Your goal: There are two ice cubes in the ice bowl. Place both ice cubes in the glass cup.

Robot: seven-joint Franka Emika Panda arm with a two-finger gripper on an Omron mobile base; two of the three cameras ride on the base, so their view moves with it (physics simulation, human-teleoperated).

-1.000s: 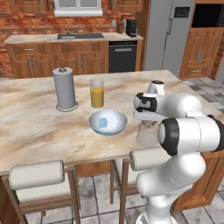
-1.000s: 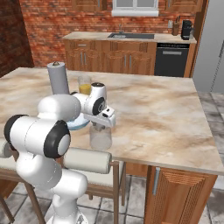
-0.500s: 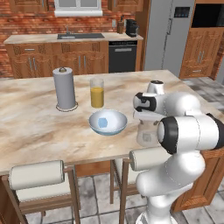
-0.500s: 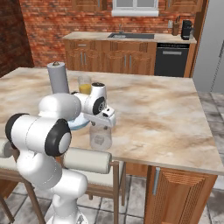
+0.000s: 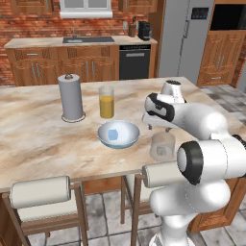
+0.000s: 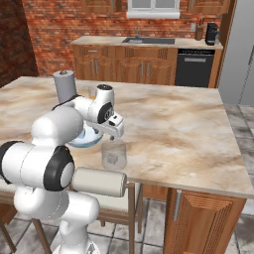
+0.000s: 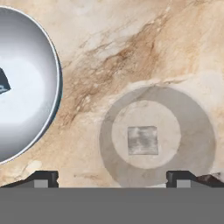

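Note:
Seen from straight above, the glass cup (image 7: 157, 135) stands on the marble counter with a whitish-grey ice cube (image 7: 142, 140) lying on its bottom. My gripper (image 7: 111, 179) hangs over the cup, open, its fingertips (image 7: 43, 178) wide apart and empty. To the cup's left sits the ice bowl (image 7: 26, 52), with a light blue ice cube (image 7: 3, 83) at the picture's edge. From the base, the bowl (image 5: 126, 142) holds the blue cube (image 5: 113, 135), and the cup (image 5: 162, 145) stands right of it under my gripper (image 5: 154, 127). The cup (image 6: 114, 154) is near the counter's front edge.
A paper towel roll (image 5: 72, 96) and a taller glass of orange juice (image 5: 106, 102) stand behind the bowl. Two stools (image 5: 42, 192) are tucked under the counter's near edge. The counter (image 6: 178, 124) stretches bare to the right of the cup.
My jaws have gone from shut to wide open above the cup. The arm has lifted my gripper up from the cup's mouth.

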